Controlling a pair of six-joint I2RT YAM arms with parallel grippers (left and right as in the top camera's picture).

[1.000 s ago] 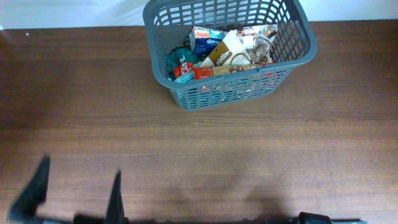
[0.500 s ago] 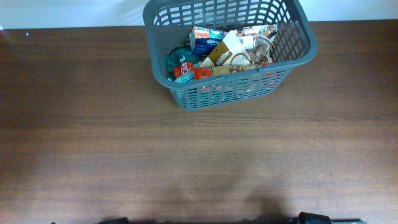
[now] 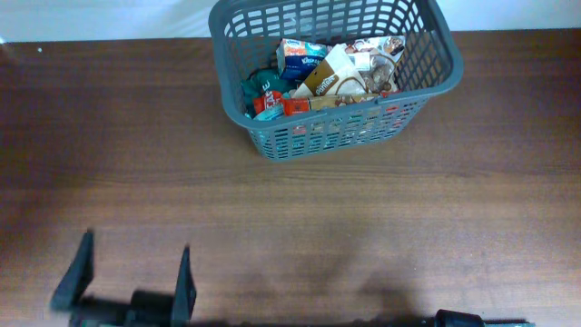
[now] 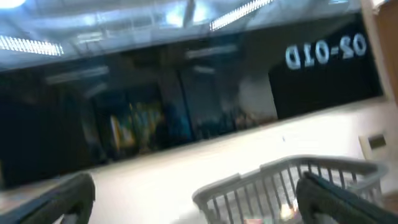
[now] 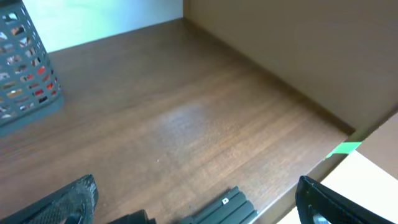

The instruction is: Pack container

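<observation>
With left claw point(image 3: 129, 283) and right claw point(image 5: 196, 202) both apart and empty, could clip the container point(image 3: 345, 132) rim reaching in, spilling heaped packets point(image 3: 331, 73) onto worktop point(image 3: 272, 218).

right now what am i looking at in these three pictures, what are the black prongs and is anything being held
Two robot arms sit at a brown wooden table. The black prongs are their jaws. One picture looks down from above; the other two come from a camera on each wrist, with that arm's jaws at the bottom corners. On the table stands a large dark grey plastic basket with slotted sides, holding colourful grocery packets. The left wrist picture is blurred, tilted up at the room. The left jaws and right jaws stand wide open, holding nothing.
</observation>
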